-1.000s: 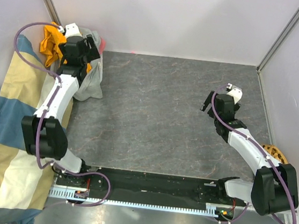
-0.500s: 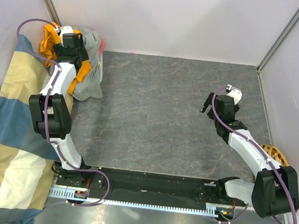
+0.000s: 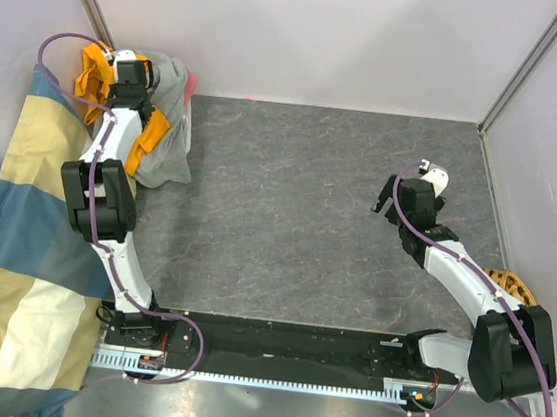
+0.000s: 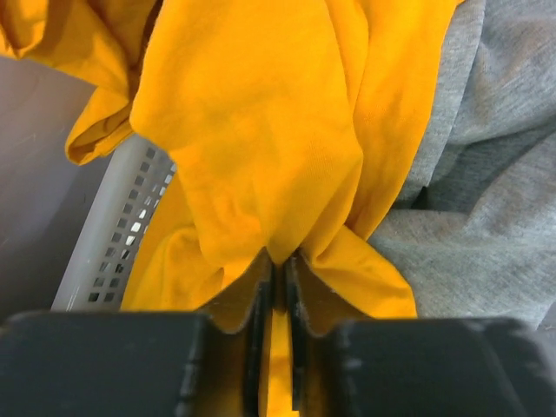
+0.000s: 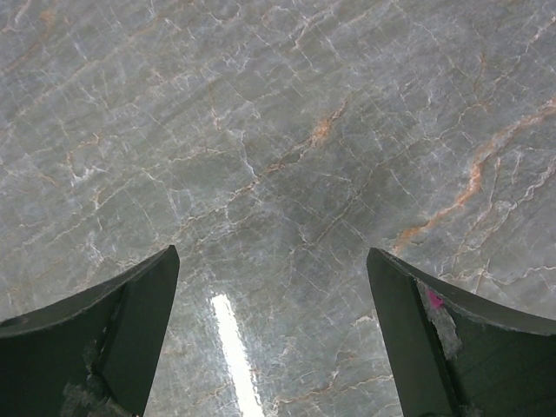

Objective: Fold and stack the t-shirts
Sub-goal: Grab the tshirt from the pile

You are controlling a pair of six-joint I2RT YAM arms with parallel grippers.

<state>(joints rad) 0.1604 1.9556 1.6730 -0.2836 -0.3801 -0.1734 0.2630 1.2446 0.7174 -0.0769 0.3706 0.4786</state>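
The orange t-shirt (image 3: 95,69) lies bunched in the far left corner, and the grey t-shirt (image 3: 172,141) is crumpled beside it on its right. My left gripper (image 3: 132,81) is down on this heap. In the left wrist view the left gripper (image 4: 280,261) is shut on a pinched fold of the orange t-shirt (image 4: 252,130), with the grey t-shirt (image 4: 486,174) to the right. My right gripper (image 3: 389,195) hovers over the bare grey tabletop at the right. In its own view the right gripper (image 5: 271,252) stands wide open with nothing between its fingers.
A large cream-and-blue cloth (image 3: 20,270) drapes along the left side. A tan woven disc (image 3: 509,285) sits at the right edge behind the right arm. A grey perforated basket wall (image 4: 122,234) shows under the orange fabric. White walls enclose the table on three sides.
The left arm reached further into the far left corner and its gripper closed on the orange t-shirt. The right arm has not moved.
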